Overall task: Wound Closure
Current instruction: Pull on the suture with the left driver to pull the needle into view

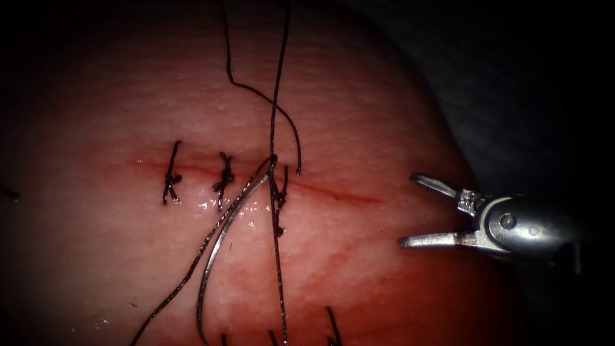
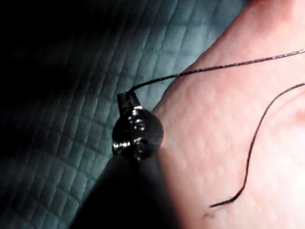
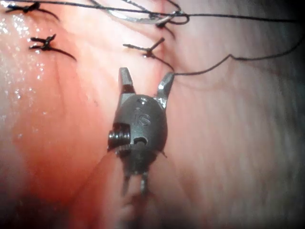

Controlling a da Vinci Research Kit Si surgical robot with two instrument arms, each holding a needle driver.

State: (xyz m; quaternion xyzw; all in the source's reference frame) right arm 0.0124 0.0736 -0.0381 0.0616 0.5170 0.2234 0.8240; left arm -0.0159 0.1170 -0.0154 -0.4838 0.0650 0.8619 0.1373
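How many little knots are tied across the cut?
3. One knot sits farthest left on the cut, a second knot just right of it, a third knot by the needle. Crossing thread may hide more.

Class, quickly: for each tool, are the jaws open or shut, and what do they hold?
Left tool: jaws shut on the thread.
Right tool: jaws open, holding nothing, right of the cut.

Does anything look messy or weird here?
A bit. The needle lies loose on the tissue below the cut, held by neither claw. The right claw is open and empty; the left claw holds thread. Red fluid stains the tissue.
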